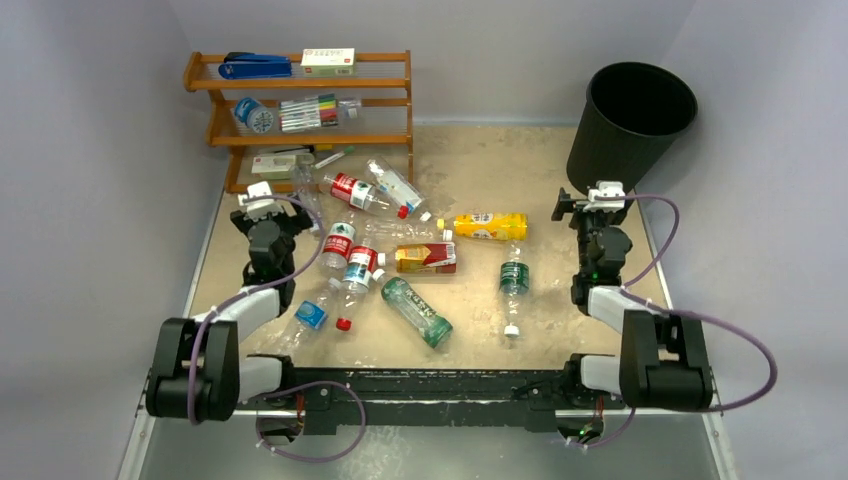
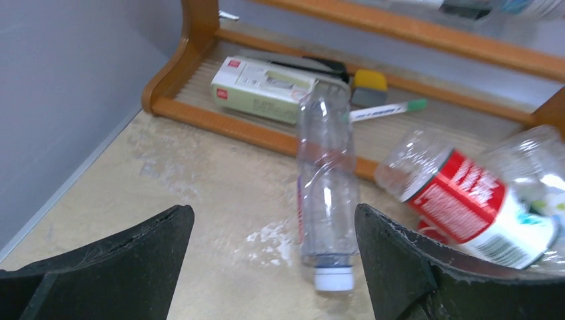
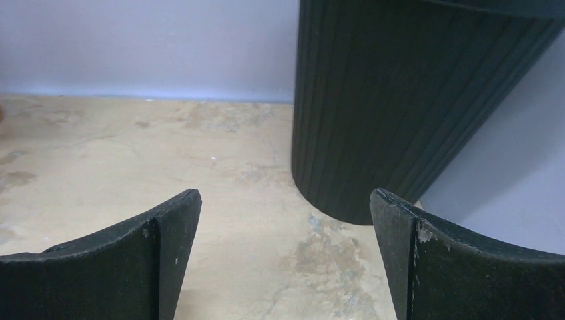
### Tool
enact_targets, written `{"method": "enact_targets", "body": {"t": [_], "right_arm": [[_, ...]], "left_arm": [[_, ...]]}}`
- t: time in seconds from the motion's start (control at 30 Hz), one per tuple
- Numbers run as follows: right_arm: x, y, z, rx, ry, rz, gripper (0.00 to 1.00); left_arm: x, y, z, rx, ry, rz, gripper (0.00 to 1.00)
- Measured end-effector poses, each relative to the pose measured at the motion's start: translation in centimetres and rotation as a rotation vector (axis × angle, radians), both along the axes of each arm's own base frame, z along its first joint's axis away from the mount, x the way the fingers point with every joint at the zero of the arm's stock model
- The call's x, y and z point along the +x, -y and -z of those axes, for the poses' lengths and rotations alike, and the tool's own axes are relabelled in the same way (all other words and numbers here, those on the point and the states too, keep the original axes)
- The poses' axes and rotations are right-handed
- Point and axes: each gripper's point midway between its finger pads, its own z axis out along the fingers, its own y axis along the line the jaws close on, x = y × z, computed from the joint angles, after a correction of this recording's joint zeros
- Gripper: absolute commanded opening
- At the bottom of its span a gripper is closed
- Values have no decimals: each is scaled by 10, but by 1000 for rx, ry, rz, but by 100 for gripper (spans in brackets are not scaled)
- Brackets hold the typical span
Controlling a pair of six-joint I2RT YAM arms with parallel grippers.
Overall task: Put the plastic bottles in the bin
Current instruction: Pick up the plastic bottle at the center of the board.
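Left gripper [image 2: 273,227] spread wide, empty, aimed at a clear bottle [image 2: 325,180] lying against the rack [image 2: 200,40] foot. Right gripper [image 3: 286,213] spread too, empty, just beside the bin [image 1: 625,140] at far right. Bottles [image 1: 350,188] scattered mid-table, well apart from the bin. Likely to roll or squirt out of a pinch on the slick round body; could also snag the rack. Mottled, stained beige table [image 1: 480,160]; plain lilac walls [image 1: 100,150].

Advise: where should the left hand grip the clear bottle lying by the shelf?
Likely mid-body, from above. The clear bottle lies with its white cap toward the arm and its far end at the shelf rail, so the open left hand spans its width. A red-labelled bottle crowds its right side.
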Motion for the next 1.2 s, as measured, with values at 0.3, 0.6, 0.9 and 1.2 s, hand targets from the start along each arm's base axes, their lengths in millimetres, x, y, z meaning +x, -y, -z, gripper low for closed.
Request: {"method": "enact_targets", "body": {"t": [0.3, 0.6, 0.9, 1.2], "right_arm": [[0, -22, -48, 89, -38, -99, 100], [10, -53, -94, 265, -165, -243, 100], [-7, -109, -104, 398, -297, -539, 100], [-15, -140, -49, 574, -449, -675, 100]], "left_arm": [[17, 29, -64, -118, 30, 93, 92], [25, 64, -113, -373, 19, 204, 92], [16, 98, -139, -547, -74, 332, 92], [-3, 123, -129, -665, -124, 458, 92]]}}
